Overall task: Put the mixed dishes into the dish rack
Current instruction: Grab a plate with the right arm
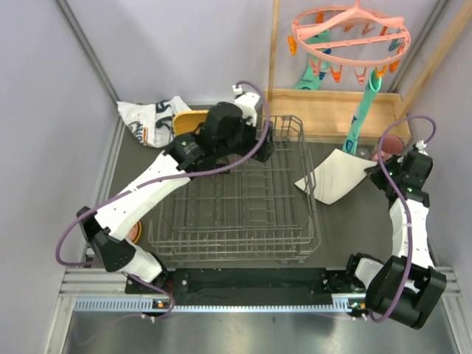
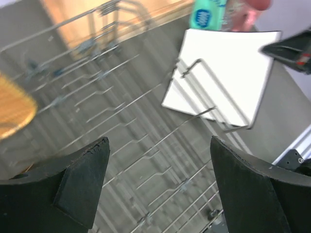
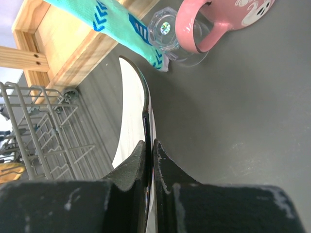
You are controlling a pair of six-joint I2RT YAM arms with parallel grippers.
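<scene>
Right wrist: right jaws clamp a pale square plate (image 3: 130, 111). Left jaws gape over grey wire dish rack (image 1: 236, 200).

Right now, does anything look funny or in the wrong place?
A teal sock hangs from the pink hanger down next to the little glass and pink cup, odd among dishes. The white plate is tilted on its edge beside the rack, pinched in the right arm's shut jaws.
</scene>
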